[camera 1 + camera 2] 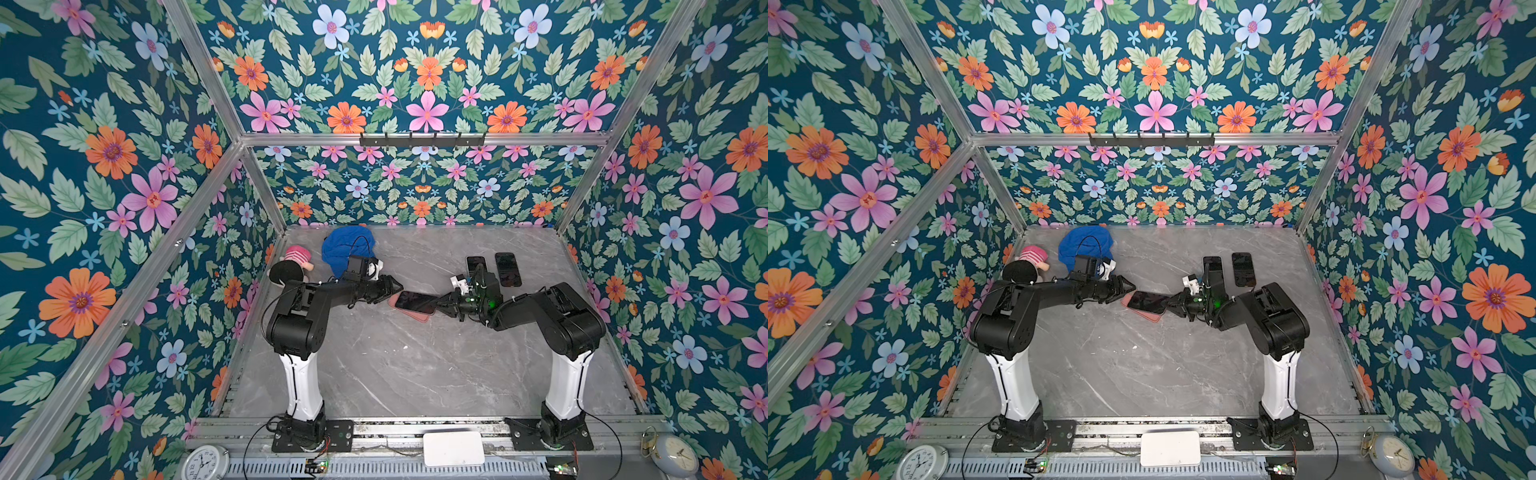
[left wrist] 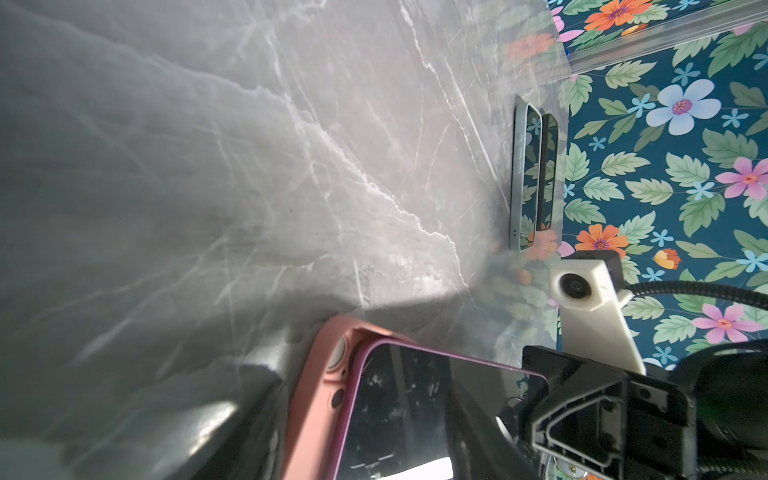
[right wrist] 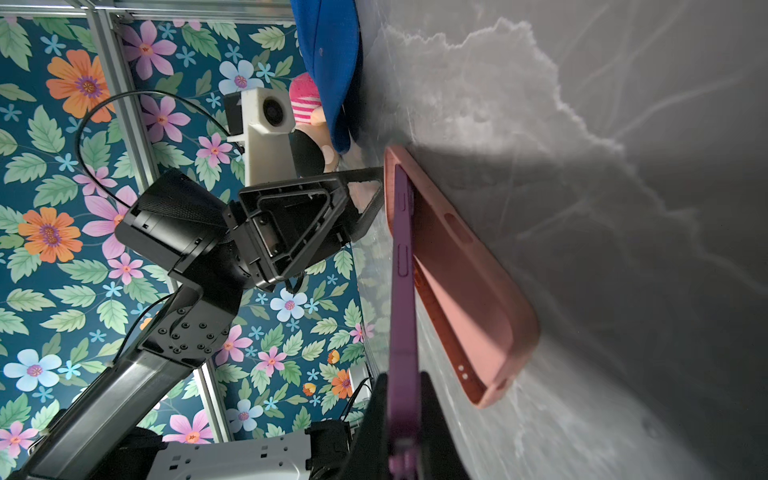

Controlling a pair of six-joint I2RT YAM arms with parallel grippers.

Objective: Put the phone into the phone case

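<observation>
Found the right gripper (image 1: 437,306) clamped tight on the near short end of the phone (image 1: 415,302), with the purple rim pinched in its closed jaws. Saw the left gripper (image 1: 398,288) at the opposite end, tip against the far end of the phone case (image 3: 465,282). Made out its fingers (image 2: 249,415) standing apart in the left wrist view, with the case's end and a corner of the phone between them. Could not tell a true grip on the case from a mere flanking of it.

Noted the phone screen-up and tilted: far end down inside the case by the camera cut-out, near end raised clear of the case's rim in the right gripper's hold. Not yet seated flat. Saw the pink case lying open side up on the grey marble table (image 1: 395,365), about midway between the two arms.

Spotted two more dark phones (image 1: 508,269) flat and side by side beyond the right arm, well apart from the case. Noted a blue cap (image 1: 347,249) and a doll (image 1: 297,259) in a pink striped hat toward the far left corner, behind the left arm. Saw a white box (image 1: 453,449) on the front rail, with clocks (image 1: 205,463) near either end.
</observation>
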